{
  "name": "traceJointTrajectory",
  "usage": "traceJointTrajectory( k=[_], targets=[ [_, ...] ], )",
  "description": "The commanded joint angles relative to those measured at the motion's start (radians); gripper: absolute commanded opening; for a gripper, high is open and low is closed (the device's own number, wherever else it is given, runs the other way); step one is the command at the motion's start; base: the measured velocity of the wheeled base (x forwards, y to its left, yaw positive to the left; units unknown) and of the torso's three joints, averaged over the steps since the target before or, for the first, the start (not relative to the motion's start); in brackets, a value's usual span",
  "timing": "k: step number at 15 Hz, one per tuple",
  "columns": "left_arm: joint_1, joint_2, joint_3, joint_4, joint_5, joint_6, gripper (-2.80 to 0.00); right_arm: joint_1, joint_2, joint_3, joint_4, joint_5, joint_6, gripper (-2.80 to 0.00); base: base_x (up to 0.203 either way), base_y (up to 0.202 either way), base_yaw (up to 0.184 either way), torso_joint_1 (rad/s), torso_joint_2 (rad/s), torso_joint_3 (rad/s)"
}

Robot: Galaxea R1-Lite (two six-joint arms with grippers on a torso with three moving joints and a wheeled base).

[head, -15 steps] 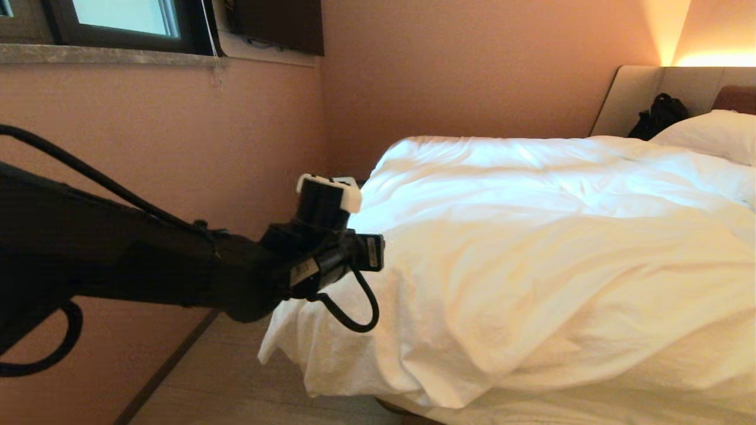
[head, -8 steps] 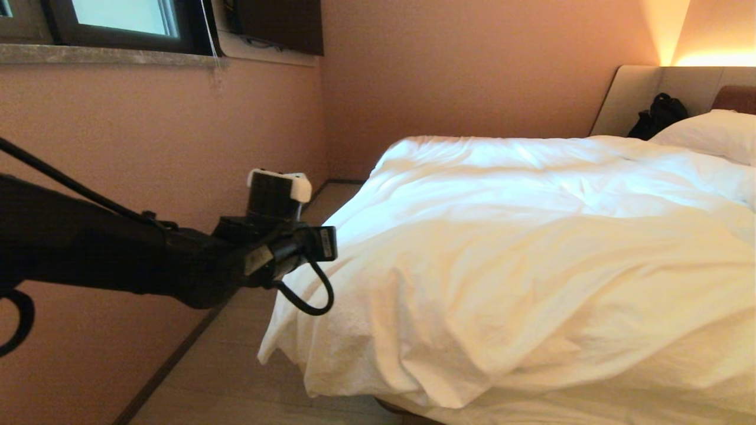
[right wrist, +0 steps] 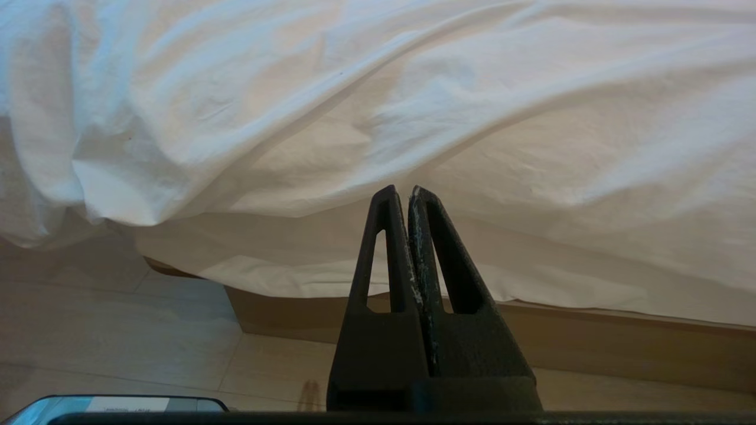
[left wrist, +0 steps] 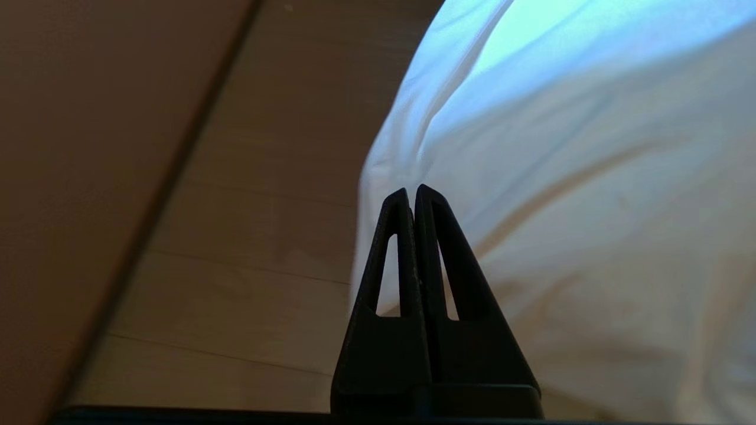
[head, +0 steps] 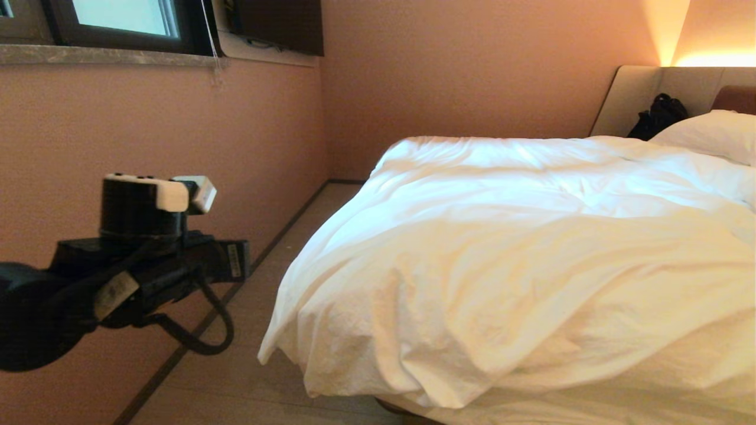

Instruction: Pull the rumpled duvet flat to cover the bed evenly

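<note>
The duvet (head: pixel 520 265) is lying rumpled across the bed (right wrist: pixel 590 342), bunched in thick folds, with one corner hanging over the near left edge toward the floor (head: pixel 236 378). The left gripper (left wrist: pixel 412 198) is hovering over the floor strip between the wall (head: pixel 177 136) and the bed, apart from the duvet, its fingers pressed together on nothing. The right gripper (right wrist: pixel 401 195) is sitting low before the near long side of the bed, likewise clenched and empty, pointing at the duvet's hanging hem above the tan wooden base. A pillow (head: pixel 709 136) is resting at the head end against the padded headboard (head: pixel 638 94), and a dark object, perhaps a bag (head: pixel 658 115), is leaning there beside it. A window (head: pixel 118 23) is sitting high on the left wall.
</note>
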State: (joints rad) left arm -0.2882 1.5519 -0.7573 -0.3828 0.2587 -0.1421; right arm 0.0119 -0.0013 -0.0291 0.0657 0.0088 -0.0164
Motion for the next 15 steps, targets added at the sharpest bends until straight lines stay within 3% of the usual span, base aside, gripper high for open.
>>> traceJointTrajectory(
  k=[1, 3, 8, 11, 15],
  targets=[
    [0.017, -0.162, 0.092, -0.002, 0.005, 0.032, -2.8, 0.0, 0.001, 0.0, 0.0, 0.001, 0.0, -2.8, 0.0, 0.0, 0.0, 0.0, 0.0, 0.0],
    [0.045, -0.271, 0.229, -0.006, 0.021, 0.062, -2.8, 0.0, 0.001, 0.0, 0.0, 0.0, 0.0, -2.8, 0.0, 0.0, 0.0, 0.0, 0.0, 0.0],
    [0.101, -0.525, 0.435, 0.004, 0.043, 0.074, -2.8, 0.0, 0.001, 0.0, 0.0, 0.0, 0.0, -2.8, 0.0, 0.0, 0.0, 0.0, 0.0, 0.0],
    [0.112, -0.627, 0.507, 0.068, 0.198, 0.074, -2.8, 0.0, 0.001, 0.0, 0.0, 0.0, 0.0, -2.8, 0.0, 0.0, 0.0, 0.0, 0.0, 0.0],
    [0.113, -0.763, 0.555, 0.175, 0.335, 0.073, -2.8, 0.0, 0.001, 0.0, 0.001, 0.0, 0.0, -2.8, 0.0, 0.0, 0.0, 0.0, 0.0, 0.0]
  ],
)
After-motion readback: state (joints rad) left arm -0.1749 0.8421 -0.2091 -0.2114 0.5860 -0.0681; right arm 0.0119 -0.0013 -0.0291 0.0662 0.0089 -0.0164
